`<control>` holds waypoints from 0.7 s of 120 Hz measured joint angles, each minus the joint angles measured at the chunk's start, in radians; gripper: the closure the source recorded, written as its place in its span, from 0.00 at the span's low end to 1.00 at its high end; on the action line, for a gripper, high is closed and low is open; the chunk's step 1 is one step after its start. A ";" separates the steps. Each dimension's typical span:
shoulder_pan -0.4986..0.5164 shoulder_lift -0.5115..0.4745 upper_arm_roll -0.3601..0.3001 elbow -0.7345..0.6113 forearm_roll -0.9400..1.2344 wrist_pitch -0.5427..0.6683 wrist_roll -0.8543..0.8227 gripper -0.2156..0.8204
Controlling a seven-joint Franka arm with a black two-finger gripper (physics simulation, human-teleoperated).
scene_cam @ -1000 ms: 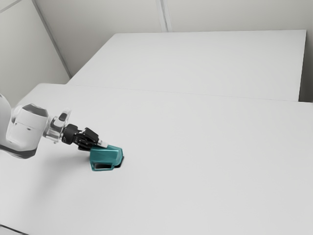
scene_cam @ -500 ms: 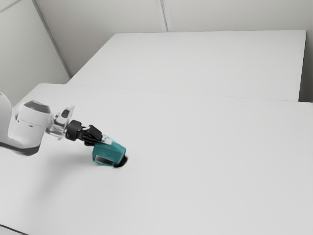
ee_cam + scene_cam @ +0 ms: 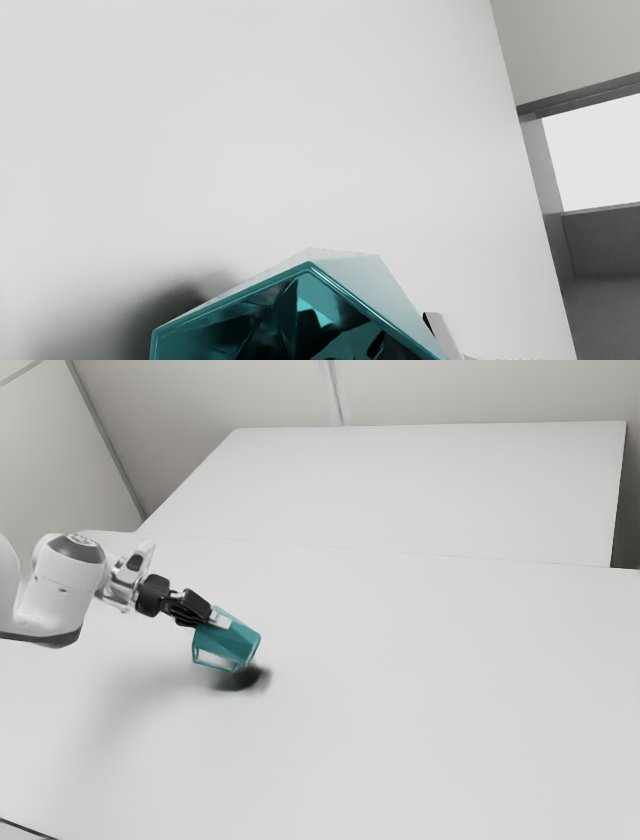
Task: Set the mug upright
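1. Pale room walls (image 3: 480,390) at the far side; white counter (image 3: 420,710) across the near part.
2. At the exterior view's left, one arm (image 3: 60,590), reaching right.
3. Next to the right, one black pincer (image 3: 220,623), apparently clamped on the mug; one pale fingertip (image 3: 444,330) outside, close to the rim (image 3: 310,264).
4. Just right of that, one teal mug (image 3: 231,640), left of the scene's middle: tilted, not upright, mouth towards the arm, seemingly held clear of the counter above a soft shadow (image 3: 243,679). One handle (image 3: 196,658), on the near left side.
5. Probably light and stiff; glossy and flat-sided, so apt to slip or swivel, perhaps brittle too. Best gripped squarely across a side near the rim, or by the handle, with gentle pressure.
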 joint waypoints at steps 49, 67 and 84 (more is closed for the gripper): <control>-0.191 -0.001 0.010 0.093 0.345 0.189 -0.015 0.97; -0.249 -0.001 0.009 0.113 0.597 0.269 -0.054 0.97; -0.290 0.007 0.009 0.121 0.752 0.330 -0.101 0.97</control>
